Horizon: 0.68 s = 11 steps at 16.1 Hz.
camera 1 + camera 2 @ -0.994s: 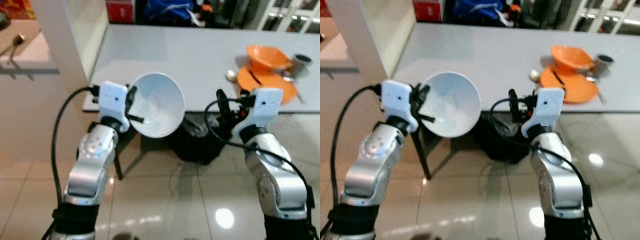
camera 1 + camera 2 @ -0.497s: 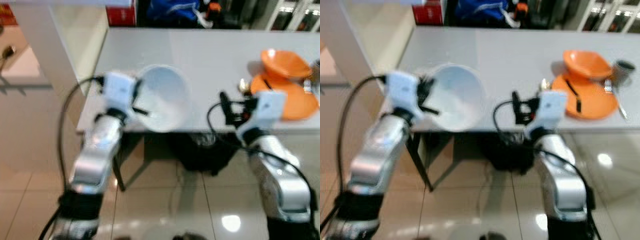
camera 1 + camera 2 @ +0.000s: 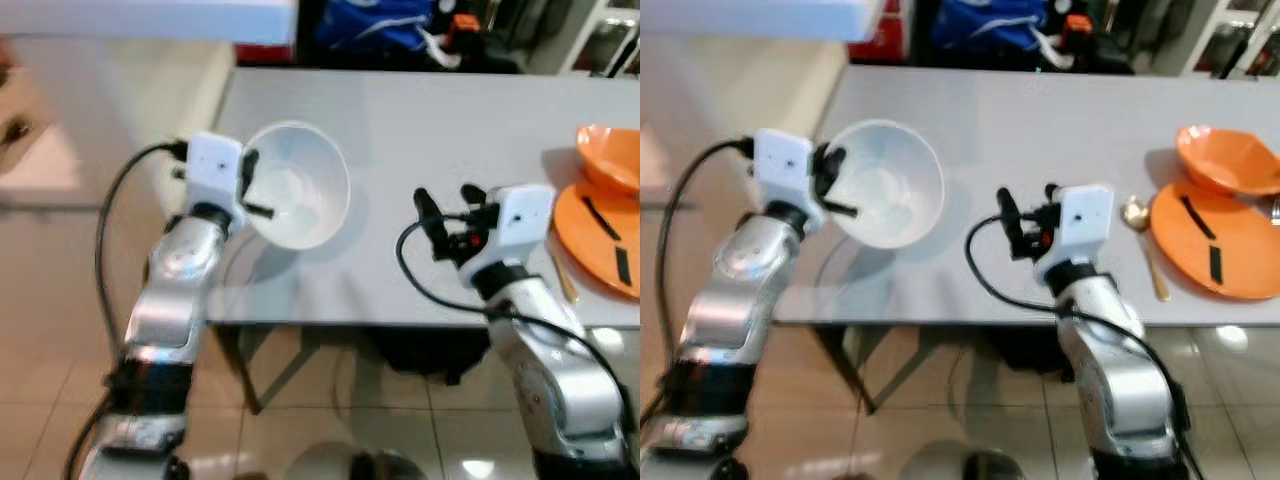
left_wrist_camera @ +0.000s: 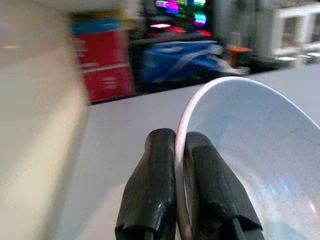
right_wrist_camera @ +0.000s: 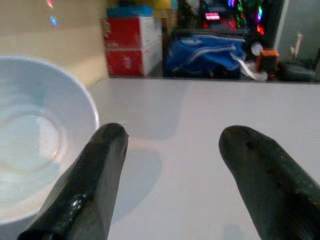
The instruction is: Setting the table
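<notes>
A pale blue bowl (image 3: pixel 295 197) hangs tilted above the grey table (image 3: pixel 400 120), over its near left part. My left gripper (image 3: pixel 249 190) is shut on the bowl's rim; in the left wrist view its two black fingers (image 4: pixel 155 190) pinch the thin rim of the bowl (image 4: pixel 250 150). My right gripper (image 3: pixel 445 210) is open over the table's front middle, holding nothing, a little to the right of the bowl. In the right wrist view the fingers (image 5: pixel 95 180) stand wide apart, with the bowl (image 5: pixel 35 135) beside them.
At the table's right end lie an orange plate (image 3: pixel 1215 250) with a dark utensil on it, an orange bowl (image 3: pixel 1225 160) behind it and a spoon (image 3: pixel 1140 235) beside the plate. Beyond the far edge sit a blue bag (image 3: pixel 370 30) and dark clutter. Shiny floor tiles (image 3: pixel 60 340) surround me.
The camera has come closer to the table, which now lies beneath both arms. The bowl, held before the table's edge earlier, now hangs over the tabletop. The right gripper stays open.
</notes>
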Motion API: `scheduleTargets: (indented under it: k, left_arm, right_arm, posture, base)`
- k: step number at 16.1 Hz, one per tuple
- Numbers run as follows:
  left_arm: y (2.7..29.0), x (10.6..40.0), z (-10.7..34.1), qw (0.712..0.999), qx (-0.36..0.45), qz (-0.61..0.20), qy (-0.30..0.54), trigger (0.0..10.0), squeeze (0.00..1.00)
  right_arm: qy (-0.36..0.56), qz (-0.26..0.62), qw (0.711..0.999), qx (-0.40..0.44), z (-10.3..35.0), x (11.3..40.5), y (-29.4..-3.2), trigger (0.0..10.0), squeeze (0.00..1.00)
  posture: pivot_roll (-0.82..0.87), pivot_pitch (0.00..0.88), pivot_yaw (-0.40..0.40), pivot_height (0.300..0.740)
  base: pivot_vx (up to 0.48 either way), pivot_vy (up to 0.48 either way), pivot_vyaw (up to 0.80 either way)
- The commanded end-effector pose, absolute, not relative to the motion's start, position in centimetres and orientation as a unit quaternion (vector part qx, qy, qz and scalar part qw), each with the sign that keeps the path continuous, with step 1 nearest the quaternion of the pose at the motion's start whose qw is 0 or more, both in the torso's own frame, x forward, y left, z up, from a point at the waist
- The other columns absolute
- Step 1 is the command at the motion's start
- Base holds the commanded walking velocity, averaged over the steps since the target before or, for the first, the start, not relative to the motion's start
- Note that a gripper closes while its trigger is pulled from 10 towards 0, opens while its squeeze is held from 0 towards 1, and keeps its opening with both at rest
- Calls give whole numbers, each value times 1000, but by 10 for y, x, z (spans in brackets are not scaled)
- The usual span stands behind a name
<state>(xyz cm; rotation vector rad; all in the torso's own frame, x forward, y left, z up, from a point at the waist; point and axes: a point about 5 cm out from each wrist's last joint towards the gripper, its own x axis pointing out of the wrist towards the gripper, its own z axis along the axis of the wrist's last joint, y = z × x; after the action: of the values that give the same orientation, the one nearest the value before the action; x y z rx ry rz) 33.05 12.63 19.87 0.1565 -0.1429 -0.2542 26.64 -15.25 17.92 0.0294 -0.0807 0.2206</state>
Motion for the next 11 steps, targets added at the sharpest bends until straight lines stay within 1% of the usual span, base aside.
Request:
scheduleTargets:
  k: [1,3,6,9,11]
  left_arm:
    - [131,331,210,984,80,-123,-98,10000,0]
    - [133,331,204,988,63,-111,-86,10000,0]
    - [128,338,193,994,28,-99,-43,10000,0]
    - [116,344,185,991,3,-133,-12,10000,0]
    - [112,345,184,990,0,-139,-6,10000,0]
  right_arm:
    - [-48,134,990,23,183,262,-146,10000,0]
    - [-38,138,989,23,181,257,-150,10000,0]
    - [-34,143,989,23,183,254,-158,10000,0]
    - [-27,152,988,19,182,250,-163,10000,0]
    - [-27,153,988,18,183,249,-164,10000,0]
  posture:
    - [28,84,-15,740]
    - [11,82,-21,740]
    - [-2,76,-30,740]
    - [-13,71,-32,740]
    - [-17,67,-32,740]
  base:
    - [472,0,0]
    - [457,0,0]
    - [0,0,0]
    - [0,0,0]
    - [0,0,0]
